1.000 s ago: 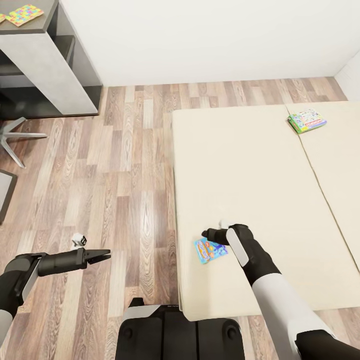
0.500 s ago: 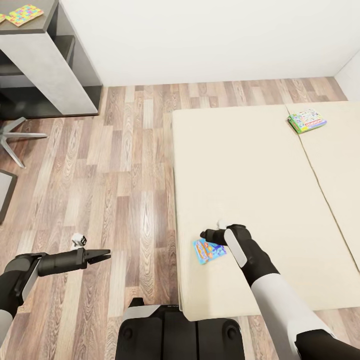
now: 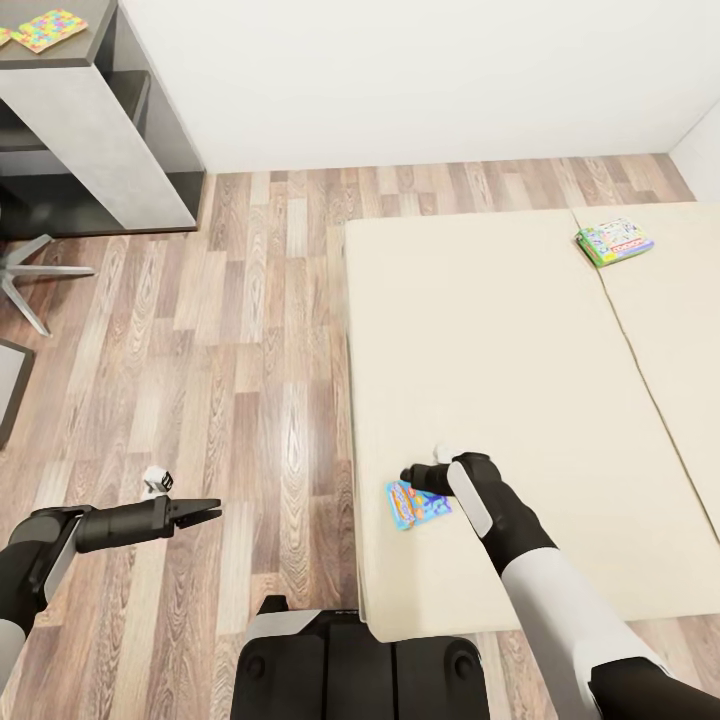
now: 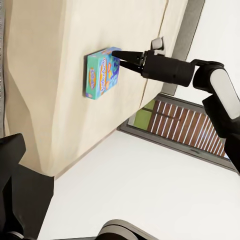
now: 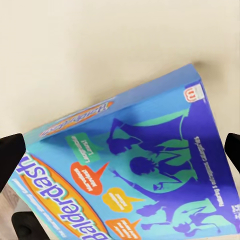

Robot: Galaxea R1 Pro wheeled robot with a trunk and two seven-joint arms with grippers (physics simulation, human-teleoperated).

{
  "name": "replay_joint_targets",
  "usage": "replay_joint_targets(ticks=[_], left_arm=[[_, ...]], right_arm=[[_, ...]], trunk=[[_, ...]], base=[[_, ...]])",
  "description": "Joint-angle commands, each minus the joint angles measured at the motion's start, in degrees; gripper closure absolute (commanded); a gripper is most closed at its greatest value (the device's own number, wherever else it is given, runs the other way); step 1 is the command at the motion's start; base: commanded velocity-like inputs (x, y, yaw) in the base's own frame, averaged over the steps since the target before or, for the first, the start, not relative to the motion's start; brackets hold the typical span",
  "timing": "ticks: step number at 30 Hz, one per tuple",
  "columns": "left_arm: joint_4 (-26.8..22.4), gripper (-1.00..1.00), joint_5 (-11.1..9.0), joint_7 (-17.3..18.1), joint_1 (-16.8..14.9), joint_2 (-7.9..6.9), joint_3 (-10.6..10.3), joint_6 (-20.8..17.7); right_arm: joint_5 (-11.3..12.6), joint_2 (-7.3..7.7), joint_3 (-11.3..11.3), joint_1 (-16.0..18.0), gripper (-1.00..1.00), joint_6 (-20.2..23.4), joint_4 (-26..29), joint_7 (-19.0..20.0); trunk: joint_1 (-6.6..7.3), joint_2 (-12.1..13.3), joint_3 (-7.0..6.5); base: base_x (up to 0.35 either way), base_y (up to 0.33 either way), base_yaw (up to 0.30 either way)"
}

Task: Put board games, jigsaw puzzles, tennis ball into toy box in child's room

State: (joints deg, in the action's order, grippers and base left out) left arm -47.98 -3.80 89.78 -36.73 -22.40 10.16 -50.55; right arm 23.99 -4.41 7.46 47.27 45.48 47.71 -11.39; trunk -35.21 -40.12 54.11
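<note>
A blue board game (image 3: 415, 504) with white lettering lies flat on the beige bed (image 3: 500, 340), near its front left corner. My right gripper (image 3: 407, 474) hangs just over the box's far edge, jaws open. In the right wrist view the box (image 5: 135, 175) spreads between my two fingertips (image 5: 10, 152), which stand wide apart. From the left wrist view, the right gripper (image 4: 118, 53) points at the box (image 4: 101, 72). A white-green board game (image 3: 614, 242) lies at the bed's far right. One jigsaw puzzle (image 3: 48, 28) rests on the table's dark side unit (image 3: 95, 45). My left gripper (image 3: 208, 511) hovers over the floor, holding nothing.
Wood floor (image 3: 250, 330) runs between the bed and the grey side unit at the far left. A chair's star base (image 3: 30, 275) pokes in at the left edge. A white wall closes off the back.
My right gripper has sunk slightly toward the blue board game. The left arm has stayed still.
</note>
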Motion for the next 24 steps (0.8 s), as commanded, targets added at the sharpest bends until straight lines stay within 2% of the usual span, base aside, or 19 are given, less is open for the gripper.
replay_joint_targets(ticks=[1, 24], left_arm=[[0.0, -1.0, 0.0, 0.2, 0.0, -0.02, 0.0, -0.6], [0.0, -1.0, 0.0, 0.2, 0.0, 0.04, -0.1, -0.6]], right_arm=[[0.6, 0.02, 0.1, 0.0, -1.0, 0.1, 0.1, -0.6], [0.6, -0.06, 0.1, 0.0, -1.0, 0.1, 0.0, -0.6]], trunk=[[-0.02, 0.0, 0.04], [-0.02, 0.0, 0.04]], base=[[0.0, 0.005, 0.0], [0.0, 0.028, 0.0]])
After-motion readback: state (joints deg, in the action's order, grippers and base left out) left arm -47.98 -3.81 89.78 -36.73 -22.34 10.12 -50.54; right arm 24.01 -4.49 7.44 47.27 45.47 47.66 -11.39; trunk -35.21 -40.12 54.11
